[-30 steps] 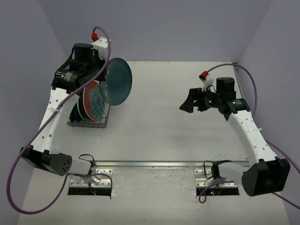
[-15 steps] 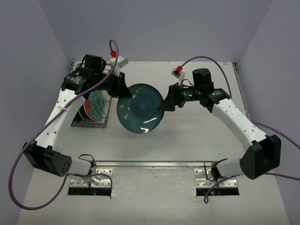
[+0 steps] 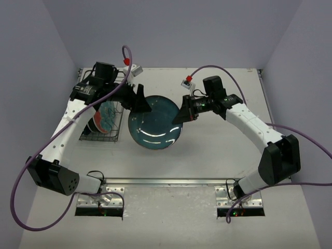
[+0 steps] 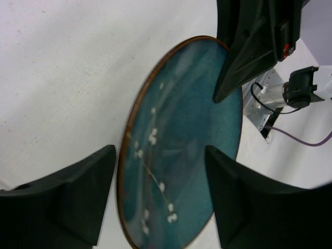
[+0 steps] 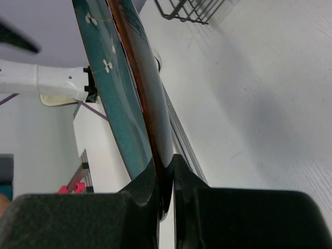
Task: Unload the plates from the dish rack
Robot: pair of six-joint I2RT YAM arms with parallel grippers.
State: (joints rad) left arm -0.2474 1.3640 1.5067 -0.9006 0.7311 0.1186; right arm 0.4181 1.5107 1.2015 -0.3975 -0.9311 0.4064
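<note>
**Teal plate changes hands over the middle of the table**

The table (image 3: 218, 155) carries the dish rack (image 3: 96, 138) near its left edge, with red plates (image 3: 104, 116) standing on edge inside it, so unloading looks far from finished.

The teal plate (image 3: 154, 127) is out of the rack, just beside the rack's right side and towards the table's centre. A second ago it was held up beside the rack by the left arm alone. It is now held clear of the surface.

Being round, it has no long axis of its own. Its glazed, flower-dotted face is turned up towards the overhead camera, somewhat tilted, and the line from one gripper to the other runs along the table's width.

The right gripper (image 5: 166, 181), wide apart a second ago, now pinches the plate's right rim. The left gripper (image 4: 158, 199) has let go, and its fingers stand spread on either side of the opposite rim. I judge the handover all but complete.
</note>
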